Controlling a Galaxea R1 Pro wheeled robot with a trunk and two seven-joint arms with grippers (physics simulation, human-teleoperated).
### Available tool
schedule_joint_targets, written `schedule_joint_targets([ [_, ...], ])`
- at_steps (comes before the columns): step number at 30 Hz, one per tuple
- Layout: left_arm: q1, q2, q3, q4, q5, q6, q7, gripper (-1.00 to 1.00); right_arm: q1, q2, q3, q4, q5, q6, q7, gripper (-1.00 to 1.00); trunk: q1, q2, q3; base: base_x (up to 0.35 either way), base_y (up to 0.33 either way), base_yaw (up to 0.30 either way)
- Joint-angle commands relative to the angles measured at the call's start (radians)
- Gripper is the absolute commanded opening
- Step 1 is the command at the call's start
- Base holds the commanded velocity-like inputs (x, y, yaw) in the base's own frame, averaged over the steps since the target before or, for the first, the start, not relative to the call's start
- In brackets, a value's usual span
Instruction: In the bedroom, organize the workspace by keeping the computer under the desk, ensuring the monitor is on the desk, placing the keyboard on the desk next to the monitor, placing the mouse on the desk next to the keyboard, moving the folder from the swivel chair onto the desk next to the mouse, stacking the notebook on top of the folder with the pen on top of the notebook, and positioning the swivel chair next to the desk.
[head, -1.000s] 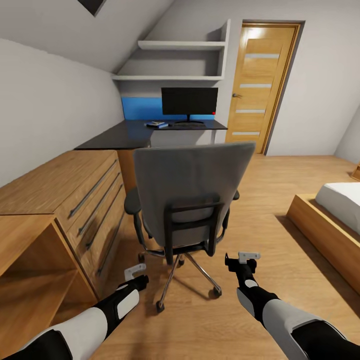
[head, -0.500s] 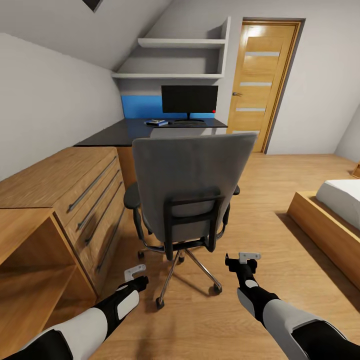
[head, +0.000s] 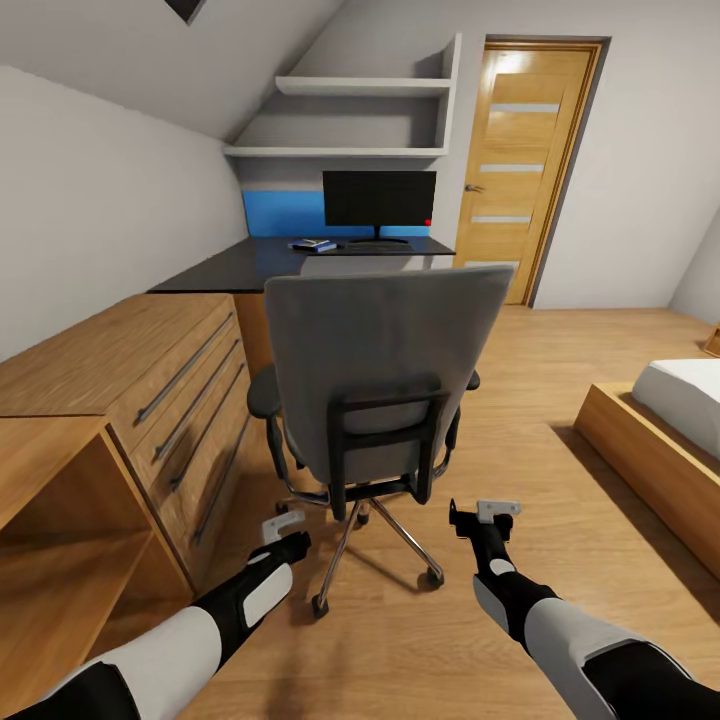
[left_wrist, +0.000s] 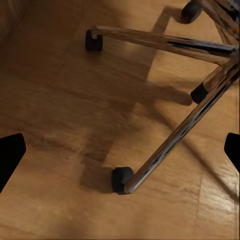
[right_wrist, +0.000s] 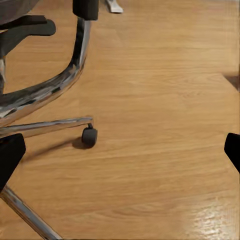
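The grey swivel chair (head: 385, 370) stands in front of me with its back to me, hiding its seat. Beyond it is the black-topped desk (head: 250, 270), with the black monitor (head: 379, 200) at its far end. A small flat blue item (head: 315, 245) lies on the desk left of the monitor; I cannot tell what it is. My left gripper (head: 285, 527) is open, low beside the chair's chrome base (left_wrist: 170, 145) and a castor (left_wrist: 121, 179). My right gripper (head: 483, 515) is open, low to the right of the base, with a castor (right_wrist: 89, 136) ahead. The keyboard is on the desk in front of the monitor; I cannot make out the computer, mouse and pen.
A light-wood chest of drawers (head: 150, 370) and an open cabinet (head: 60, 540) line the left side, close to the chair. A bed (head: 670, 420) on a wooden frame stands at the right. A wooden door (head: 515, 170) is past the desk. Bare floor (head: 540, 400) lies between chair and bed.
The view shifted slightly a second ago. In the last half second my left gripper moved forward and right toward the chair base; the right gripper barely rose.
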Motion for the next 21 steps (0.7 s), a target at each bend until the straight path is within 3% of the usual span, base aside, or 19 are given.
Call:
schedule_joint_targets([
  [1, -0.001, 0.001, -0.008, -0.013, 0.01, 0.005, 0.015, 1.0, -0.001, 0.0, 0.009, 0.0, -0.008, -0.014, -0.004, 1.0, 0.0, 0.0, -0.001, 0.0, 0.0, 0.0],
  [2, -0.001, 0.001, -0.008, -0.02, 0.009, 0.016, 0.02, 1.0, -0.001, -0.001, 0.008, -0.002, -0.008, -0.016, -0.003, 1.0, 0.0, 0.0, -0.001, 0.0, 0.0, 0.0],
  [3, -0.001, -0.001, -0.008, -0.031, 0.009, 0.026, 0.026, 1.0, -0.003, -0.009, 0.006, -0.029, -0.01, 0.069, -0.002, 1.0, 0.0, 0.0, -0.001, 0.0, 0.0, 0.0],
  [6, -0.001, 0.0, -0.009, -0.033, 0.009, 0.021, 0.027, 1.0, -0.004, -0.013, 0.003, -0.09, -0.016, 0.132, -0.001, 1.0, 0.0, 0.0, -0.001, 0.0, 0.0, 0.0],
  [21, -0.001, 0.001, -0.021, -0.03, 0.007, 0.01, 0.028, 1.0, -0.001, 0.004, 0.013, -0.099, -0.008, 0.137, 0.032, 1.0, 0.0, 0.0, -0.001, 0.222, 0.0, 0.0],
])
